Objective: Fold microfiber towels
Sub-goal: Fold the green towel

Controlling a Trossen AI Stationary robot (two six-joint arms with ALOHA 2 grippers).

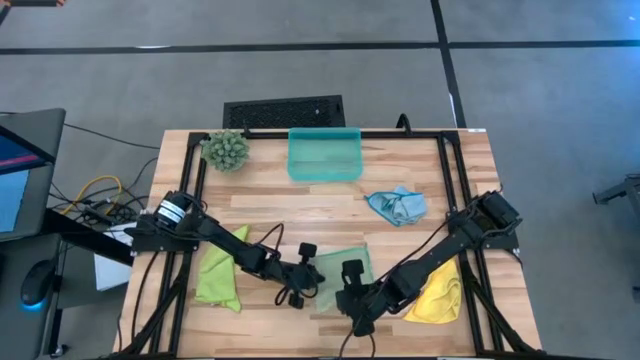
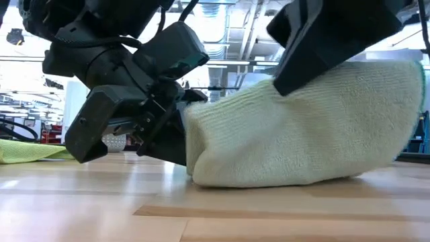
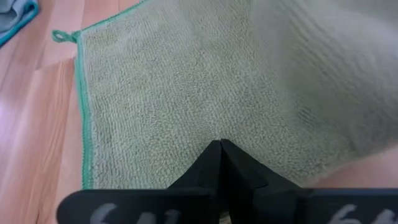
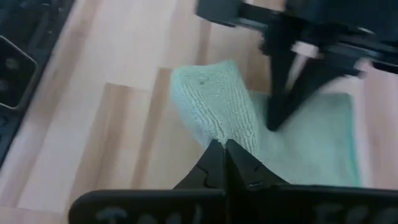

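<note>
**Both grippers pinch the sage towel at the table's near edge**

The pale sage green towel (image 1: 345, 268) lies at the near middle of the wooden table (image 1: 300, 205). The right gripper (image 4: 224, 144), fingers pressed together, pinches a raised fold of it. The left gripper (image 3: 221, 144), just left of that, is clamped on its edge. The lime green towel (image 1: 217, 277) lies left of the sage one, the yellow towel (image 1: 440, 292) right. Farther back sits the light blue towel (image 1: 397, 205), then the teal tray (image 1: 324, 156).

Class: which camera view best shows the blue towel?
The high view: the whole crumpled blue towel shows right of centre, below the tray. The left wrist view catches only a corner. The low and right wrist views miss it.
</note>
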